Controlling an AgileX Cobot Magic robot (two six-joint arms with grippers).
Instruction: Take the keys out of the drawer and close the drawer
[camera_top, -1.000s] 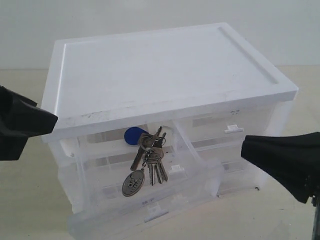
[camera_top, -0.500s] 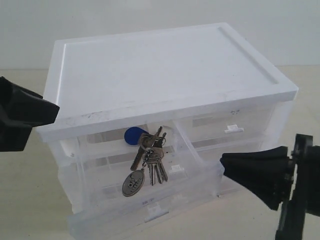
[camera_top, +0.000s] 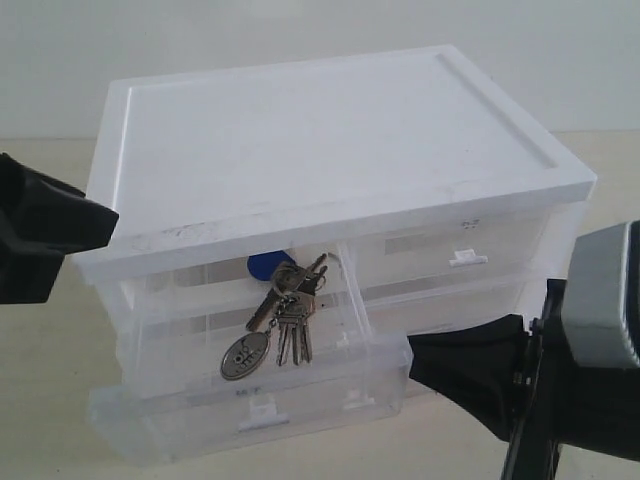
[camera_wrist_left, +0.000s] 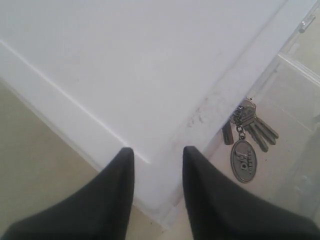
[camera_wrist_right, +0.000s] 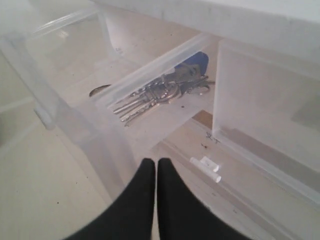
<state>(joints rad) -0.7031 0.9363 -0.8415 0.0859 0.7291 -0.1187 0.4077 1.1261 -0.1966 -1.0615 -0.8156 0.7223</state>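
Note:
The keys (camera_top: 272, 318) lie inside the pulled-out translucent drawer (camera_top: 200, 375), with the blue fob (camera_top: 263, 265) at the back and the oval tag (camera_top: 243, 356) toward the front. The right wrist view shows the keys (camera_wrist_right: 152, 94) behind the drawer's side wall (camera_wrist_right: 150, 69). My right gripper (camera_top: 412, 358) is shut and empty, with its tip at the drawer's front right corner. My left gripper (camera_top: 108, 222) hangs open over the left front corner of the cabinet's white top (camera_wrist_left: 150, 65), and the keys (camera_wrist_left: 247, 131) show beyond it.
The cabinet (camera_top: 330, 130) has a second half-width drawer (camera_top: 460, 250) shut at the upper right, and full-width drawers below. A white tab handle (camera_wrist_right: 206, 169) shows close to the right fingers. Beige table surface (camera_top: 40, 380) surrounds the cabinet.
My right gripper has come in from the right to the drawer's front corner. The pulled-out drawer and the keys have shifted left. The left gripper has barely moved.

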